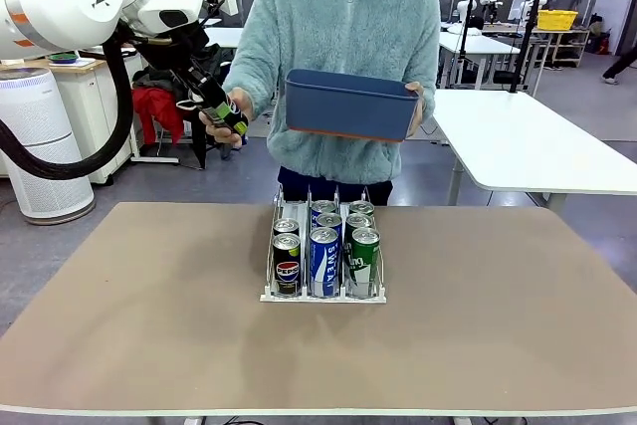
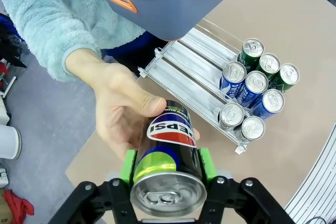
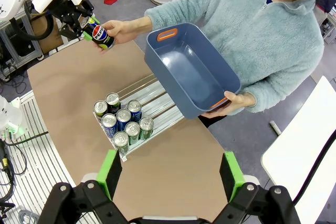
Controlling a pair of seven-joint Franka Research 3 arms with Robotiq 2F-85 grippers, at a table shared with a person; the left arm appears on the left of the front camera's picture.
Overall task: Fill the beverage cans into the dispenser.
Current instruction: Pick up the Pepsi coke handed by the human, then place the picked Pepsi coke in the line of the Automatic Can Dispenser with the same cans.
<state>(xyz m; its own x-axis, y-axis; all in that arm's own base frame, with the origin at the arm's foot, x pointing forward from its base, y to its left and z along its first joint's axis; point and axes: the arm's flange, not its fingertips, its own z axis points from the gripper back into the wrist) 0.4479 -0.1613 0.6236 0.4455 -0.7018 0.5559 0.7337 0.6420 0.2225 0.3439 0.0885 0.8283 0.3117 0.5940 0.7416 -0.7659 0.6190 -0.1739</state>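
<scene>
Front view, left to right:
left gripper (image 1: 221, 112): far left, above floor, clamped on black Pepsi can (image 2: 169, 148); person's hand (image 2: 121, 111) under it
table (image 1: 129, 345): tan, bare left and right
dispenser (image 1: 323, 295): centre, eight cans (image 1: 324, 258) at near end
bin (image 1: 348, 103): held above far edge
right gripper (image 3: 170, 174): jaws wide, holding nothing, out of view

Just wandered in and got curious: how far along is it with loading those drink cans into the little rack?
Nearly done, it seems. Eight cans already stand in the dispenser. The left claw is shut on a black Pepsi can, with the person's hand touching it too. The blue bin the person holds looks empty, so this may be the last one.
</scene>
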